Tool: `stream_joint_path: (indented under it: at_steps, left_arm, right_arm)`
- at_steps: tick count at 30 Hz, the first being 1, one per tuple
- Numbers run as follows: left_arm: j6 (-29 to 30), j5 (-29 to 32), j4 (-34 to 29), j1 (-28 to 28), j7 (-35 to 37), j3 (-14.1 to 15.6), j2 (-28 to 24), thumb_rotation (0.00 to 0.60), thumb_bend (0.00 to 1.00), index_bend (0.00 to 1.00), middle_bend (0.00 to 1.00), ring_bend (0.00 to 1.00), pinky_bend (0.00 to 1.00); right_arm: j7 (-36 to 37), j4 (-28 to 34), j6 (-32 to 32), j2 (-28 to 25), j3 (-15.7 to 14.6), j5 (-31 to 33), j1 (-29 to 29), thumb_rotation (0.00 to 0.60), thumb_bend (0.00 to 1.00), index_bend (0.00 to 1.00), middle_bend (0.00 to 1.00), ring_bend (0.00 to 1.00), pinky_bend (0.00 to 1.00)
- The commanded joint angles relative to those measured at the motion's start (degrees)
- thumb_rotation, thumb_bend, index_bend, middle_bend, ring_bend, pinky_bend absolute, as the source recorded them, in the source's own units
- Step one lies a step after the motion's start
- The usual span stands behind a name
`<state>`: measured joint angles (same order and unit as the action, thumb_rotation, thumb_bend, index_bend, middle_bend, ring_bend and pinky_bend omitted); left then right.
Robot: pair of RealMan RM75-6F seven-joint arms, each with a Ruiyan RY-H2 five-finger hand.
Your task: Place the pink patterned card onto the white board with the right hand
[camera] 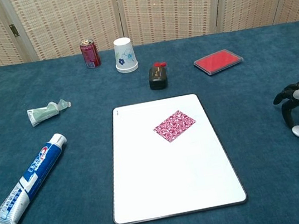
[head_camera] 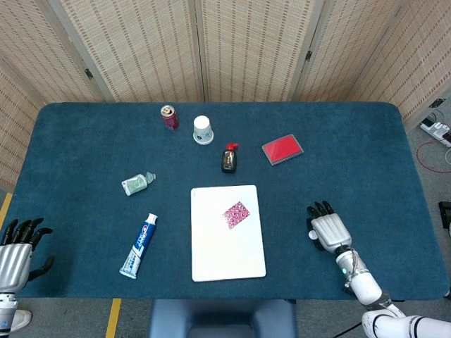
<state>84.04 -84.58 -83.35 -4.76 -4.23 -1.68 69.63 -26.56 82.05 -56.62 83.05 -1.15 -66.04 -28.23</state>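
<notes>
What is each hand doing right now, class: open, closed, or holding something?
Left hand: open, holds nothing, at the table's near left edge.
Right hand: holding a small white disc; the pink patterned card already lies on the white board.
</notes>
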Motion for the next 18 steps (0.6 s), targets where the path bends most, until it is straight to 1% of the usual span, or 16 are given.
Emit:
stream_joint_path:
  at_steps: [1, 7, 10, 14, 18]
  left_arm:
    - [0.1, 0.0, 0.1, 0.0, 0.1, 0.0, 0.0, 0.600, 0.34, 0.31, 0.17, 0.14, 0.00]
    - [0.1, 0.0, 0.4, 0.0, 0.4, -0.1, 0.1, 0.600, 0.34, 0.31, 0.17, 0.14, 0.00]
    - [0.0, 0.1, 0.4, 0.0, 0.5, -0.1, 0.0, 0.600, 0.34, 0.31, 0.17, 0.14, 0.00]
    - [0.1, -0.2, 0.2, -0.1, 0.3, -0.2, 0.0, 0.600, 0.34, 0.31, 0.17, 0.14, 0.00]
    - [0.3, -0.7, -0.1, -0.2, 0.0, 0.0, 0.0, 0.600, 0.34, 0.31, 0.17, 0.14, 0.00]
  right_arm:
    - [-0.1, 0.4, 0.0, -0.1, 0.2, -0.1, 0.0, 0.600, 0.34, 0.47, 0.17, 0.03, 0.00]
    - [-0.7, 1.1, 0.0, -0.4, 0.8, 0.2, -0.1, 0.600, 0.34, 0.50, 0.18, 0.03, 0.00]
    - [-0.9, 2.5, 0.5, -0.6, 1.6, 0.3, -0.8, 0.600, 0.34, 0.50, 0.18, 0.03, 0.00]
    - [-3.2, 5.4, 1.7, -0.7, 3.6, 0.4, -3.5, 0.600, 0.34, 0.50, 0.18, 0.03, 0.00]
    - [-7.9, 7.2, 4.3, 0.6, 6.6, 3.3, -8.0, 0.600, 0.34, 0.50, 0.18, 0.03, 0.00]
